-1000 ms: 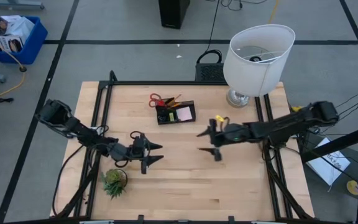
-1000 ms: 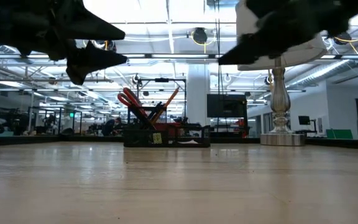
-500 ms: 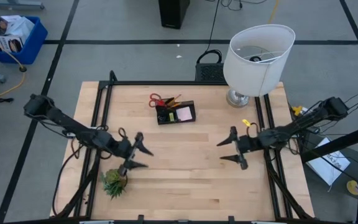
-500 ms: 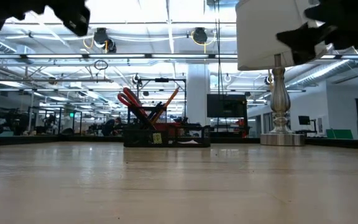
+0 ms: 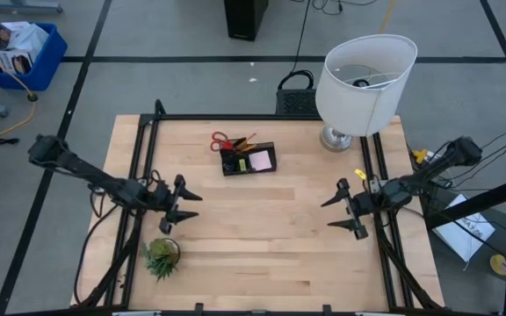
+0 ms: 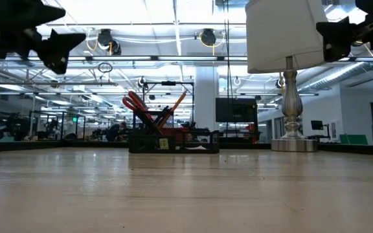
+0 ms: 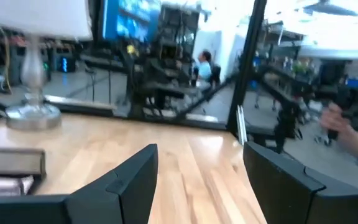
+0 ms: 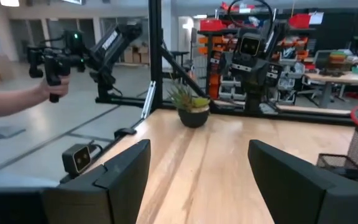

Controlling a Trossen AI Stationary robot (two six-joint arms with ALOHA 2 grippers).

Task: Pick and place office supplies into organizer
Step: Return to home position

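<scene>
The black organizer stands on the far middle of the table. Red-handled scissors and orange pencils stick up out of it, leaning; a pink sticky-note pad lies in one compartment. The low view shows the organizer with the scissors' handles above it. My left gripper hovers open over the table's left part, pointing level toward the middle. My right gripper hovers open over the right part, facing it. Nothing lies between either pair of fingers.
A small green potted plant stands near the front left, close below my left gripper. A lamp with a large white shade stands at the far right. A black frame rims the table. A person's hand shows beyond the table.
Both grippers have drawn back from the table's middle, the left toward the left edge and the right toward the right edge. Both have tipped up from slanting down to about level. Both have stayed open. The organizer and its contents have not moved.
</scene>
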